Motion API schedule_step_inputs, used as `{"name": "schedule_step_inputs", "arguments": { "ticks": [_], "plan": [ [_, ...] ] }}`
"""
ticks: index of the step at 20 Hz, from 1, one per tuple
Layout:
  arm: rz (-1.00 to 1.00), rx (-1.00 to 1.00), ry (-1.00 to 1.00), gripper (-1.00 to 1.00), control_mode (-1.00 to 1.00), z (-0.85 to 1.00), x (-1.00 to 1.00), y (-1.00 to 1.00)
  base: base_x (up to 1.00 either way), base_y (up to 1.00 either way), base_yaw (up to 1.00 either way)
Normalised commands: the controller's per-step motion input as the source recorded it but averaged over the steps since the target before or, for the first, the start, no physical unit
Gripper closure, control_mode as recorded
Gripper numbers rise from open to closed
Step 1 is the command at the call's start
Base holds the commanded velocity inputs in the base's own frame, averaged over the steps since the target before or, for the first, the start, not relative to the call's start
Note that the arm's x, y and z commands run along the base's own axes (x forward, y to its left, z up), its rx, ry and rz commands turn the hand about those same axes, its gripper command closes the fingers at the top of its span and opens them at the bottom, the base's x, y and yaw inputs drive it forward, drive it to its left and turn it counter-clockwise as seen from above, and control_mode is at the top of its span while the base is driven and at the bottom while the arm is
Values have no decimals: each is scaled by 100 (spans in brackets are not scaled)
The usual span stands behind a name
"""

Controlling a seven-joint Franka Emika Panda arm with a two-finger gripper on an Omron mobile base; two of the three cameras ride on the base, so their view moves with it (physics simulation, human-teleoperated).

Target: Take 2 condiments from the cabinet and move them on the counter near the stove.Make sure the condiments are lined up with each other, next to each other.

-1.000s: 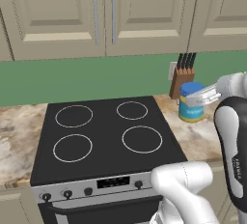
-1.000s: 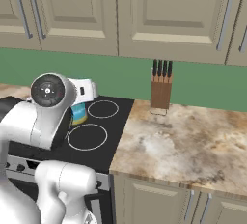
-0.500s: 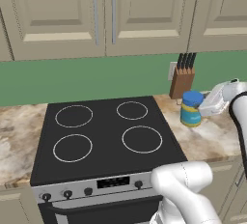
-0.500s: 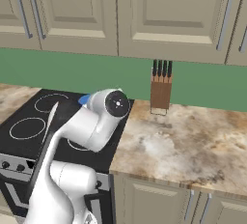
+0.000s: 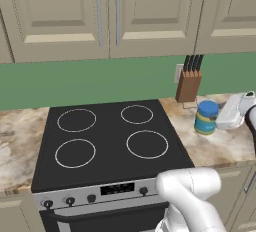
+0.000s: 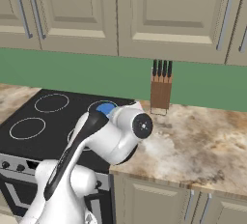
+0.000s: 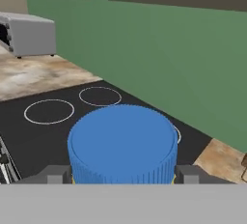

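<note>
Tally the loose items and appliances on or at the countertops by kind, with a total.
Blue jar: 1
Knife block: 1
Stove: 1
Toaster: 1
Total: 4

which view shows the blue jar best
The left base view: the blue jar shows almost in full, held in the air by the gripper. The hand view shows its lid close up; the right base view, a sliver behind the arm.

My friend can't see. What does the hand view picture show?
A blue jar lid sits big and close between the gripper's two grey fingertips. Behind it are the black stove with white rings, a green wall and a grey toaster.
</note>
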Motion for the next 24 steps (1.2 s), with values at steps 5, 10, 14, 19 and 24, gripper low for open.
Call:
{"name": "schedule_step_inputs", "arguments": {
  "ticks": [5, 10, 14, 19, 24],
  "plan": [
    [0, 0, 1, 100, -100, -35, 23, -50, 0, 0, 0],
    [0, 0, 0, 100, -100, -37, 28, -24, 0, 0, 0],
    [0, 2, 2, 100, -100, -49, 39, -4, 0, 0, 0],
    [3, 1, 2, 100, -100, -52, 40, -1, 0, 0, 0],
    [3, 3, 1, 100, -100, -42, 38, -5, 0, 0, 0]
  ]
}}
